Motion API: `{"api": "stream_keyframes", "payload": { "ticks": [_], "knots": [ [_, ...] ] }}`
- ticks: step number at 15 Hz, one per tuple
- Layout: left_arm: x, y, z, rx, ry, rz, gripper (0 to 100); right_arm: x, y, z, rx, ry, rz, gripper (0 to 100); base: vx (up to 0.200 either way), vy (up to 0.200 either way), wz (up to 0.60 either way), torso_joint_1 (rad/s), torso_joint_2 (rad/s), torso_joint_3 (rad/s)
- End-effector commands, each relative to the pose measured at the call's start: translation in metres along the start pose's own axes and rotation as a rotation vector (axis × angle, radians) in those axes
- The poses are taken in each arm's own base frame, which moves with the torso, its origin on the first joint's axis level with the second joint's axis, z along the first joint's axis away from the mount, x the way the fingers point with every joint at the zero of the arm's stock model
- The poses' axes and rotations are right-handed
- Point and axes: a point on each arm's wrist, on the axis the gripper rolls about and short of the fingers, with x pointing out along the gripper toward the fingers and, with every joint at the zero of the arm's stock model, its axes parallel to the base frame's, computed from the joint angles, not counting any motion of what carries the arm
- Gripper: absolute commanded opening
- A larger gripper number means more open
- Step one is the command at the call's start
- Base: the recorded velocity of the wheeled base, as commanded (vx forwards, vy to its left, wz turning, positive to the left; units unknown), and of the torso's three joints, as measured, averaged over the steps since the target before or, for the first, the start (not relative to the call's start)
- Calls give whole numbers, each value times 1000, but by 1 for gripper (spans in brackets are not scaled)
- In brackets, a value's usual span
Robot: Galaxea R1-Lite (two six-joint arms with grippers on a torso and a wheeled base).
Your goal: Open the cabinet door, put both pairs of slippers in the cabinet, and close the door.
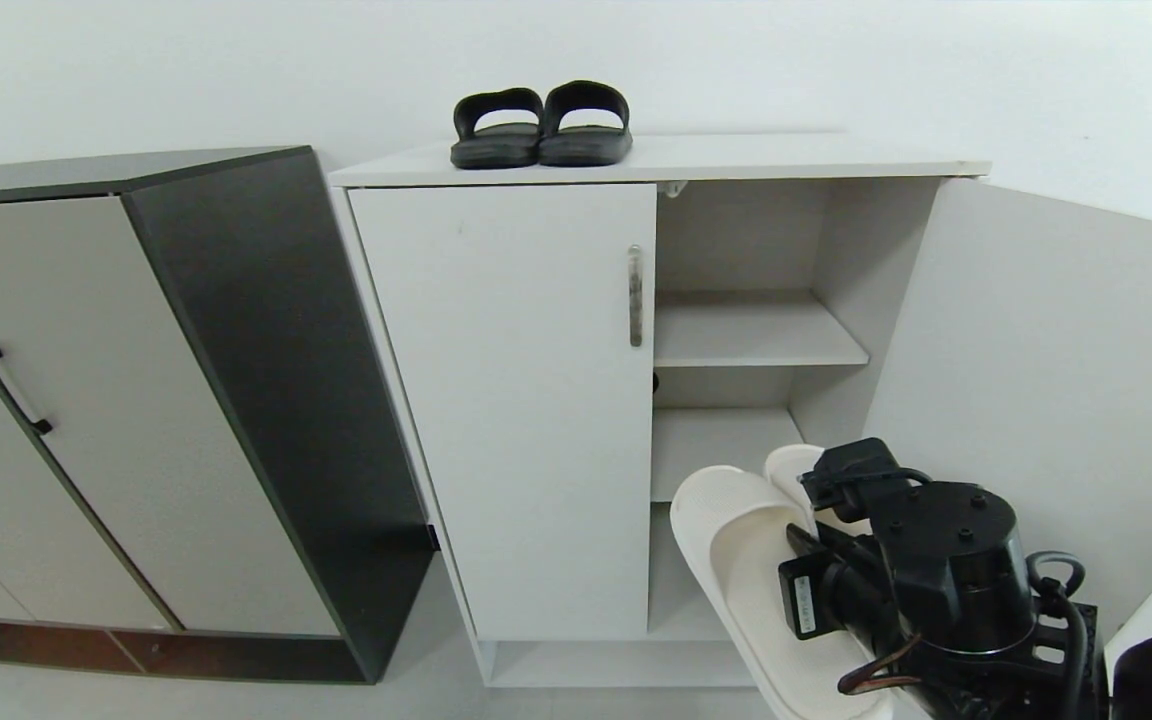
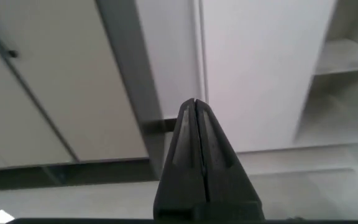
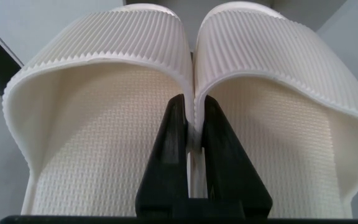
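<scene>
The white cabinet [image 1: 786,155] stands against the wall with its right door [image 1: 1036,380] swung wide open and its left door [image 1: 516,400] shut, a slim metal handle [image 1: 635,296] running upright near that door's inner edge. Behind the open door, an upper shelf [image 1: 751,330] and a middle shelf [image 1: 721,440] show. The black slippers [image 1: 576,135] sit side by side and touching on the cabinet's top board, above the shut left door, with their toes toward the wall. The white slippers [image 1: 736,540] are off the floor in front of the lower part of the open compartment, their rounded ends reaching up near the middle shelf. The right end effector [image 3: 194,102] carries them: its fingers [image 3: 173,137] are nearly closed, pinching together the two inner side walls where the pair [image 3: 104,124] meets, so that the slippers are tilted steeply next to each other with the ribbed straps beyond the fingertips. The left end effector [image 2: 195,106] has its fingers pressed fully together and grips nothing; it hangs in front of the foot of the shut left door. A dark-sided cabinet [image 1: 266,380] with pale doors and a black handle [image 1: 14,390] stands just beside the white one, on its left.
</scene>
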Motion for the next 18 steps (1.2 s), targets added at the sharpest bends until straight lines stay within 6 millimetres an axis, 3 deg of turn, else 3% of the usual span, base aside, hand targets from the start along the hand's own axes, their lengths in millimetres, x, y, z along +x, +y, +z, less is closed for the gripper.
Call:
{"api": "stream_keyframes", "payload": {
  "ticks": [1, 2, 4, 8, 10, 11, 15, 18],
  "knots": [
    [8, 3, 4, -65, 117, -180, 0, -1, 1, 0, 0, -1, 4, 0, 0, 0, 0, 0, 0, 0],
    [17, 5, 6, -114, 208, -331, 0, -1, 1, -2, -4, 3, 4, 0, 0, 0, 0, 0, 0, 0],
    [13, 6, 5, -83, 174, -471, 0, -1, 1, -2, -4, 4, 4, 0, 0, 0, 0, 0, 0, 0],
    [-6, 9, 0, -42, -69, -301, 0, 2, 3, -5, -14, 17, 8, 0, 0, 0, 0, 0, 0, 0],
    [-5, 16, -1, -53, -47, 15, 0, 5, 4, -8, -14, 19, 5, 0, 0, 0, 0, 0, 0, 0],
    [-5, 17, -3, -71, -40, 61, 0, 5, 5, -8, -14, 20, 8, 0, 0, 0, 0, 0, 0, 0],
    [-5, 13, -5, -99, -32, -122, 0, 5, 7, -7, -3, 3, 21, 0, 0, 0, 0, 0, 0, 0],
    [-5, 13, -6, -84, -31, -105, 0, 17, 19, 4, 49, -67, 41, 0, 0, 0, 0, 0, 0, 0]
  ]
}}
